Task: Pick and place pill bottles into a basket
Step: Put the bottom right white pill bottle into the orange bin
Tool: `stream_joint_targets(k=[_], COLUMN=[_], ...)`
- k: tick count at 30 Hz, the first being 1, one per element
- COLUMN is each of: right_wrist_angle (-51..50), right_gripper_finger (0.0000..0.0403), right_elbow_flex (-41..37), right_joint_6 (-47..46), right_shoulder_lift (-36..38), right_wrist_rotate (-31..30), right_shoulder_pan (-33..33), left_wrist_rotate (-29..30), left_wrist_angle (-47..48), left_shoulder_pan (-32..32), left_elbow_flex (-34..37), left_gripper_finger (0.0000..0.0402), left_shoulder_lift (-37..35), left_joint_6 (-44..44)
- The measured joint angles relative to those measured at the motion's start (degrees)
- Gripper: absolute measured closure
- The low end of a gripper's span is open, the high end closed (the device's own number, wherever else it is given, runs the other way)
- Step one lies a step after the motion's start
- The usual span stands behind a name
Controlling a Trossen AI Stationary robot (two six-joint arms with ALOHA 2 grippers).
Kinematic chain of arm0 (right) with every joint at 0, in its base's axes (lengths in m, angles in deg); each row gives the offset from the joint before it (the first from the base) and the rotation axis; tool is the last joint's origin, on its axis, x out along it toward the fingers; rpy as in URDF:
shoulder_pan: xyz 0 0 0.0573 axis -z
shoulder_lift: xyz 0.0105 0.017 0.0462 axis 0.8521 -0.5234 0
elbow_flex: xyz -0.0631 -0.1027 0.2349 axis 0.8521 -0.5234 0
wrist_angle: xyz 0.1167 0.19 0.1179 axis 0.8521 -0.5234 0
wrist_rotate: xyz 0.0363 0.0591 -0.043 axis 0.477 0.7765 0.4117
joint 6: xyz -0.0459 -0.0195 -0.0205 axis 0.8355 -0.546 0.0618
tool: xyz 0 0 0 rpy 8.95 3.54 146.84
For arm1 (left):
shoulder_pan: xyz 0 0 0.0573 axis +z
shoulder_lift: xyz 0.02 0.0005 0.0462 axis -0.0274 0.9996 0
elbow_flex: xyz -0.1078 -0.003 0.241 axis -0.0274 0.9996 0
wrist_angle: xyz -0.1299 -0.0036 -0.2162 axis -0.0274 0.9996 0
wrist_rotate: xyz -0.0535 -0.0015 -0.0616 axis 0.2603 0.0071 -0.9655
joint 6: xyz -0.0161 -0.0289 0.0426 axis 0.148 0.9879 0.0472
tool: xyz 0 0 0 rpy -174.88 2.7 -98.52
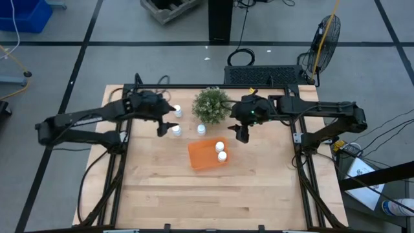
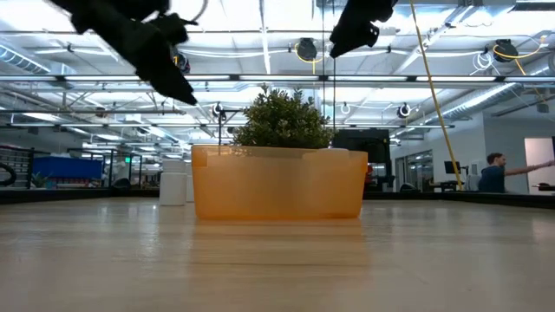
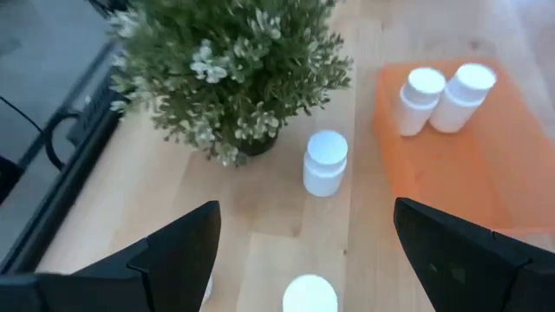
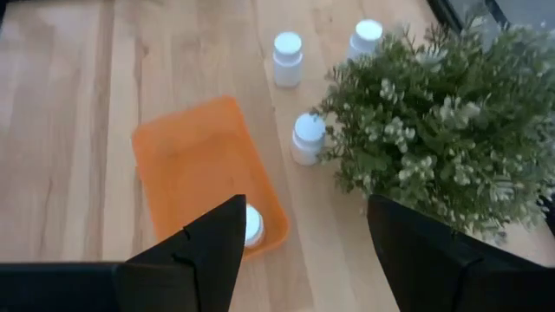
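Observation:
The orange basket point(image 1: 206, 155) lies at mid-table with two white pill bottles point(image 1: 221, 151) standing in it. Three more bottles stand on the table to its left: one point(image 1: 178, 111) beside the plant, one point(image 1: 176, 130) and one point(image 1: 201, 129). My left gripper point(image 1: 162, 128) hangs open and empty above the table beside the middle bottle, which shows between its fingers in the left wrist view point(image 3: 310, 295). My right gripper point(image 1: 241, 134) hangs open and empty above the table just right of the basket point(image 4: 208, 169).
A round bushy green plant point(image 1: 211, 105) stands just behind the basket and the loose bottles. In the low view it point(image 2: 282, 120) rises behind the basket point(image 2: 277, 184). Bare wood lies toward the table's near edge point(image 1: 207, 200).

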Motion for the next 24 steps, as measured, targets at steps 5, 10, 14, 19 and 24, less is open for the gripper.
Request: stream_joint_targets(k=[5,10,14,19,24], right_wrist_angle=[-1.61,-3.13,-3.15,-3.12,-3.12], right_gripper_finger=[0.0172,0.0172,0.0172,0.0172,0.0172], right_elbow_flex=[0.0,-0.02,-0.02,-0.04,-0.04], right_joint_6=[2.44,5.09,8.24,11.65,12.29], right_shoulder_lift=[0.0,0.0,0.0,0.0,0.0], right_wrist_rotate=[3.23,5.92,6.03,6.03,6.03], right_shoulder_pan=[-0.09,-0.12,-0.12,-0.12,-0.12], left_wrist_rotate=[0.29,1.64,1.95,1.85,1.88], left_wrist_angle=[2.66,2.89,2.14,-1.29,-3.8], left_shoulder_pan=[-0.44,-2.16,-3.38,-5.23,-6.65], left_elbow_flex=[-5.48,-9.43,-10.46,-10.46,-10.48], left_gripper_finger=[0.0053,0.0053,0.0053,0.0053,0.0053], left_shoulder_lift=[9.42,16.14,20.86,25.32,27.65], left_joint_6=[0.15,0.87,4.15,7.35,7.49])
